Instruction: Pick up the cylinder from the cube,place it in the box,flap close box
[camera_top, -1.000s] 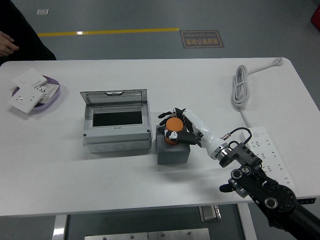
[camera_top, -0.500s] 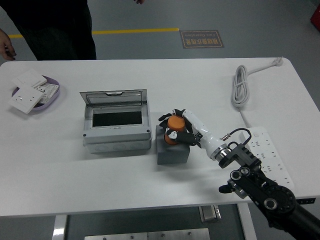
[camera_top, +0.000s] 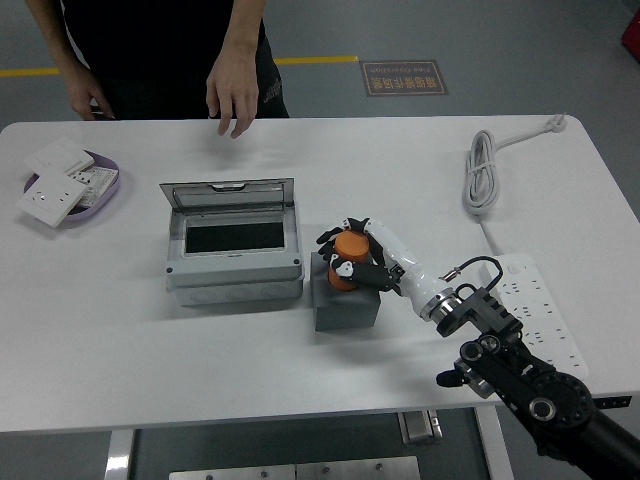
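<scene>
Orange cylinder (camera_top: 348, 259) sits atop the grey cube (camera_top: 346, 299), with the right hand (camera_top: 362, 259) clasped around it. The pick-up is underway; next comes a lift, then a carry left to the open box (camera_top: 234, 252).

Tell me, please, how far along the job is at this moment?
Nothing is finished yet. In hand: the right hand is closed around the orange cylinder, which sits on the grey cube. Left: lift it, put it in the box, then close the lid, which stands open. A person's hand hangs beyond the table's far edge.
</scene>
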